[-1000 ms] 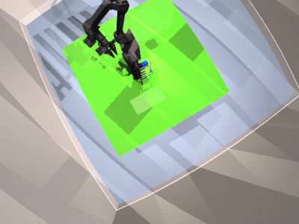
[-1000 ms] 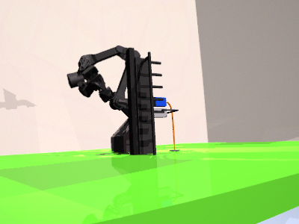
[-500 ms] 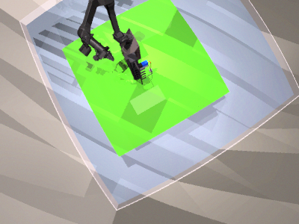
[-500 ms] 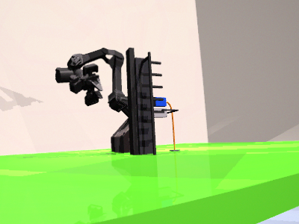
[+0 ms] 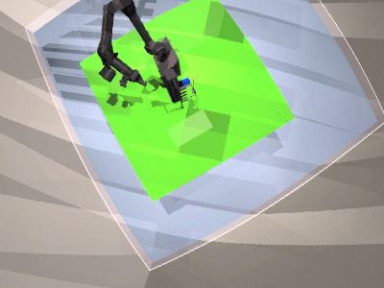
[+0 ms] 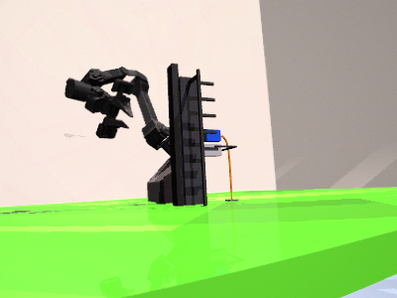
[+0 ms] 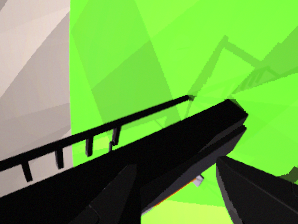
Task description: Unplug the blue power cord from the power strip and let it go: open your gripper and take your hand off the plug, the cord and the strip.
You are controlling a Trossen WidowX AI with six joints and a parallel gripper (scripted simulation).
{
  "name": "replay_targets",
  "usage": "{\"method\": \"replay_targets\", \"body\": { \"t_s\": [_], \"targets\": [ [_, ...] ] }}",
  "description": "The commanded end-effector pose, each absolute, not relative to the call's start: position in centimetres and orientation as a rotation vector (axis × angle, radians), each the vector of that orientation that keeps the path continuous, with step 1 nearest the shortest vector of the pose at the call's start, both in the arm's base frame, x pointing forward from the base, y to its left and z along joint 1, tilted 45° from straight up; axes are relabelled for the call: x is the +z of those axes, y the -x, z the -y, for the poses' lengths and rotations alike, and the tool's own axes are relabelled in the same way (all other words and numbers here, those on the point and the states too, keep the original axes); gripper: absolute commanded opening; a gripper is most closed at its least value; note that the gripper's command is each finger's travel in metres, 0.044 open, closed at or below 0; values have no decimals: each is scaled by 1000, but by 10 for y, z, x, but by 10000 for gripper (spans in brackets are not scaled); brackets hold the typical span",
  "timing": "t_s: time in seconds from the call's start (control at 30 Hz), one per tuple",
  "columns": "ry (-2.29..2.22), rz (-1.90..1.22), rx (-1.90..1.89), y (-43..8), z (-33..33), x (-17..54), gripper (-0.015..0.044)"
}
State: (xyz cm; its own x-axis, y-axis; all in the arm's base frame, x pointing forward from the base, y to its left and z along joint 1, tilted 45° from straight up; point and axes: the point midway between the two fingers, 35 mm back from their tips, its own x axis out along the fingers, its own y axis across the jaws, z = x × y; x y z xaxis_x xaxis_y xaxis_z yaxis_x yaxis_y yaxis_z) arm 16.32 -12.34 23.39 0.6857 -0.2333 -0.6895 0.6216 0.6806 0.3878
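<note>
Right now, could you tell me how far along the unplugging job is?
Nothing looks done yet: the blue plug sits in the upright power strip, its orange cord hanging to the green surface. In hand: nothing; the gripper hangs behind the strip, partly closed and empty. Left: reach the plug, grip, pull it free, open and withdraw.

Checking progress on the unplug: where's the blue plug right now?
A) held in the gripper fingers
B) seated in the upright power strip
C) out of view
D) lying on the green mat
B: the exterior view shows the blue plug against the upright power strip, with the gripper off on the strip's other side.
</note>
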Motion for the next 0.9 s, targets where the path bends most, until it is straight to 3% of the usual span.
{"method": "replay_targets", "body": {
  "t_s": [0.0, 0.87],
  "targets": [
    [-550, -664, -476, -178, 127, 241, 160],
    [120, -607, -132, -315, 82, 288, 160]
  ]
}}
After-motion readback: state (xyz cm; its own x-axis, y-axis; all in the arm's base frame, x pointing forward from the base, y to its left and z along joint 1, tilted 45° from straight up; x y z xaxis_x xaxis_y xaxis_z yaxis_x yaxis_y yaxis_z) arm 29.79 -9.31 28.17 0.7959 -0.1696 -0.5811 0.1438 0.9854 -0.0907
